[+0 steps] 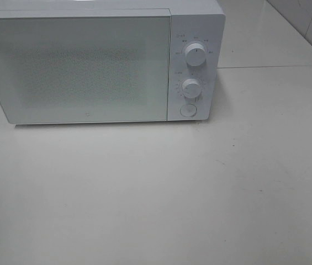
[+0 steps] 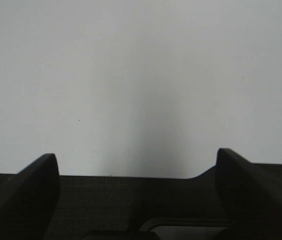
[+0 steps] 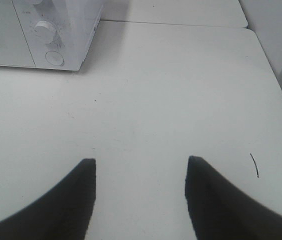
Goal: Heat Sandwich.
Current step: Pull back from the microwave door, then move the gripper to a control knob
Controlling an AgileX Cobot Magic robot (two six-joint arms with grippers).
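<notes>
- My left claw (image 2: 136, 155) stands wide apart over a plain white surface, holding nothing.
- My right claw (image 3: 141, 161) is apart too, empty, above the worktop (image 3: 180, 90).
- The white microwave (image 1: 89, 66) fills the upper left of the high view, door shut.
- Where the sandwich is, I cannot tell.

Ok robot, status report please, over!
Left gripper open, empty. Right gripper open, empty. Sandwich not in view. Microwave door shut, table in front bare.
</notes>
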